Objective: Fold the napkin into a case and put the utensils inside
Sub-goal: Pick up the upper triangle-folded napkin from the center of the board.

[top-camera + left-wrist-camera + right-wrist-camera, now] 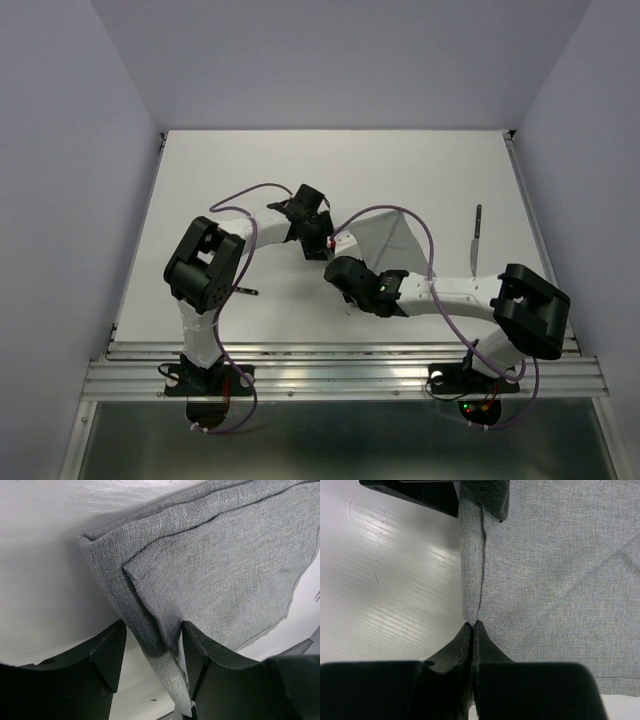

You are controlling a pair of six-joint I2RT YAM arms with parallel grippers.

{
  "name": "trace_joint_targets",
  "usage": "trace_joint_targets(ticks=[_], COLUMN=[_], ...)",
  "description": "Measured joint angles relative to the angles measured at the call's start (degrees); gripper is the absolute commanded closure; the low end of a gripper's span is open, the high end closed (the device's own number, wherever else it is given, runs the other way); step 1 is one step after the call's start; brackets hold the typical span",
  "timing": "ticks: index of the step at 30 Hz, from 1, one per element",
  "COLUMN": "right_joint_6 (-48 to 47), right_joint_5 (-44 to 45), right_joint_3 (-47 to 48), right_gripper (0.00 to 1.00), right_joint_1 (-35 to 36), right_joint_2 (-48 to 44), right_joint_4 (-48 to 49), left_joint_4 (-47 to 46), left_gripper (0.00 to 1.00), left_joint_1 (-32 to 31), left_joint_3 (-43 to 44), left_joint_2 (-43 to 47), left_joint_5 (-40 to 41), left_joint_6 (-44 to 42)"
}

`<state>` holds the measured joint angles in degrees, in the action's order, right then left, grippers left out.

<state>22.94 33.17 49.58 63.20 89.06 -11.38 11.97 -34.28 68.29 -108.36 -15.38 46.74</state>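
From above, my arms hide the napkin's (385, 233) near-left part; both wrist views cut its cloth at top and right. My right gripper (473, 624) has cloth caught between its pressed-together tips. The dark sliver (246, 292) by my left arm is too small to name.

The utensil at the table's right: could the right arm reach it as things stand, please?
Probably yes: the utensil lies near its forearm with nothing between, but the right gripper has its jaws apparently shut on the folded edge of the napkin and must release first.
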Motion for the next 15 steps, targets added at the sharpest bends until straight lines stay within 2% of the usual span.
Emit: trace_joint_targets(ticks=[3,6,7,9,10,11,12,15], right_joint_6=[0.0,0.1,0.2,0.4,0.4,0.5,0.5,0.7], right_joint_5=[0.0,0.0,0.0,0.0,0.0,0.0,-0.1,-0.6], right_joint_3=[-0.6,-1.1,-1.2,-1.5,-1.7,-1.8,-1.8,-1.8], right_gripper=[0.99,0.99,0.99,0.99,0.99,0.99,0.99,0.99], right_joint_1=[0.0,0.0,0.0,0.0,0.0,0.0,0.0,0.0], right_joint_2=[-0.9,-1.6,-1.8,-2.0,-2.1,-2.1,-2.1,-2.1], right_joint_4=[0.2,0.3,0.3,0.4,0.4,0.4,0.4,0.4], left_joint_4=[-0.6,-1.2,-1.3,-1.6,-1.9,-1.9,-1.9,-1.7], left_gripper=[0.49,0.61,0.71,0.79,0.91,0.97,1.0,1.0], left_joint_1=[0.0,0.0,0.1,0.3,0.3,0.3,0.3,0.3], left_joint_3=[-0.2,-0.2,-0.3,-0.3,-0.5,-0.6,-0.7,-0.7], left_joint_2=[0.0,0.0,0.0,0.0,0.1,0.3,0.4,1.0], left_joint_5=[0.5,1.0,1.3,1.8,2.0,2.3,2.4,3.0], left_joint_6=[0.1,0.3,0.3,0.5,0.4,0.5,0.3,0.2])
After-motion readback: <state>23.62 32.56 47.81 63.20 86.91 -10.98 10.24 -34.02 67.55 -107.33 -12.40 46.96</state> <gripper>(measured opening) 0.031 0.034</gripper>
